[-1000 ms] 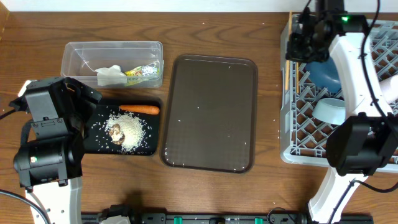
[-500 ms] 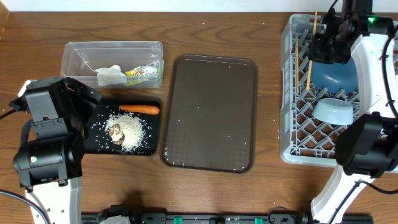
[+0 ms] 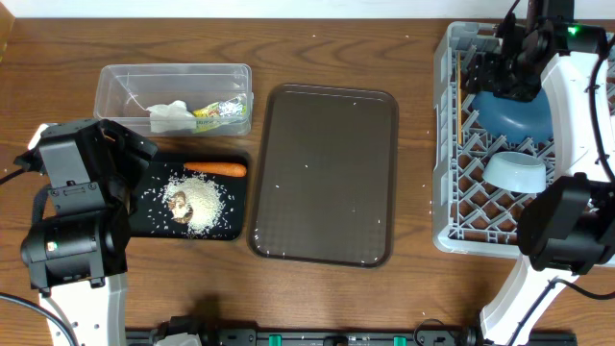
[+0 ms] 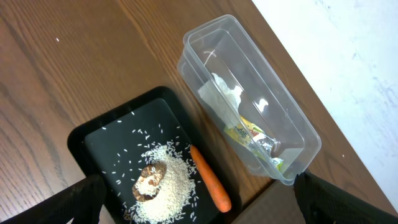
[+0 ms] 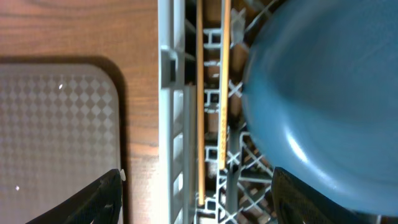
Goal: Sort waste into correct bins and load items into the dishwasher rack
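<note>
Thin wooden chopsticks point(image 5: 200, 93) lying in the grey plastic lattice rack point(image 5: 166, 124)
Right hand point(image 5: 198, 196) hangs spread apart over them; left hand point(image 4: 205, 202) spread apart too.

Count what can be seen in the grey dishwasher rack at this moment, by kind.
Wooden chopsticks: 2
Dark-blue dish: 1
Pale-blue bowl: 1
Total: 4 visible in the rack. The right arm hides part of it, so more may be there.
</note>
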You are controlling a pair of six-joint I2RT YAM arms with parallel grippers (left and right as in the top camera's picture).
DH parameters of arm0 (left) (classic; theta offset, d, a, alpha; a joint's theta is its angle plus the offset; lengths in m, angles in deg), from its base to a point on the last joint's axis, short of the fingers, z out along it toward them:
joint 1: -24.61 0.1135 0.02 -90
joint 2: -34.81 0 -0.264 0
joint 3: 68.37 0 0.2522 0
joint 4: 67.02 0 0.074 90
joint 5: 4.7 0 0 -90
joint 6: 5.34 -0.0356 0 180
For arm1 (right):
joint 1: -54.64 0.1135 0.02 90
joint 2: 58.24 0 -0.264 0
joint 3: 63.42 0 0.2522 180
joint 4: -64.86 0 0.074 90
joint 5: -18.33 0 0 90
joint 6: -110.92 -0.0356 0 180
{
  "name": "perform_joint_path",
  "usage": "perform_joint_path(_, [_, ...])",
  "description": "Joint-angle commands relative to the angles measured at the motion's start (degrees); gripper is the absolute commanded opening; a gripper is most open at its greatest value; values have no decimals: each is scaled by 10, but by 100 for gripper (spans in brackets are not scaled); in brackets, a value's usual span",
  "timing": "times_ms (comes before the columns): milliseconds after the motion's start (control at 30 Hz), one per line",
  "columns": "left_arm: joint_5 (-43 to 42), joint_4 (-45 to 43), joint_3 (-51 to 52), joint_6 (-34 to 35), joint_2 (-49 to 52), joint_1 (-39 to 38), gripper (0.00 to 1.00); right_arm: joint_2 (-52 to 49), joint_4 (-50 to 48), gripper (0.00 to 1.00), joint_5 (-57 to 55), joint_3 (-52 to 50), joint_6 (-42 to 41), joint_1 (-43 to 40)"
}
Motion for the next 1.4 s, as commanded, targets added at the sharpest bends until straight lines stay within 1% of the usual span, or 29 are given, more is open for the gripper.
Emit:
perform_joint_path(0, [7,2,2,1,1,3,98,9,6,70,27,8,-8,5])
perform_joint_path(67, [7,2,2,1,1,3,98,28,8,68,40,8,-22,8])
perform_joint_path(167, [7,2,2,1,1,3,98,76,17,71,41,8,-57,15])
perform_joint_path(300, [7,2,2,1,1,3,98,157,67,72,39,7,-77,28])
perform_joint_path(433, [7,2,2,1,1,3,98,240,134,69,-2,-3,-122,52])
perform_joint_path(533, [7,2,2,1,1,3,98,308,138,69,-48,-50,-151,94])
perform_joint_path(667, [7,2,2,1,1,3,98,426,99,71,-139,-181,-222,184])
perform_joint_path(733, [7,2,2,1,1,3,98,498,54,72,-191,-277,-267,236])
perform_joint_path(800, [7,2,2,1,1,3,98,560,2,74,-235,-369,-293,278])
perform_joint_path(833, [7,2,2,1,1,3,98,588,-23,77,-254,-412,-304,295])
perform_joint_path(867, [7,2,2,1,1,3,98,615,-49,91,-269,-455,-313,309])
perform_joint_path(900, [7,2,2,1,1,3,98,643,-79,99,-280,-500,-318,321])
perform_joint_path(1000, [7,2,2,1,1,3,98,709,-156,99,-281,-599,-319,333])
perform_joint_path(1100, [7,2,2,1,1,3,98,749,-219,99,-271,-658,-319,333])
perform_joint_path(1167, [7,2,2,1,1,3,98,760,-243,99,-251,-680,-319,333])
perform_joint_path(1267, [7,2,2,1,1,3,98,758,-255,99,-226,-701,-319,333])
perform_joint_path(1367, [7,2,2,1,1,3,98,750,-241,99,-222,-711,-319,333])
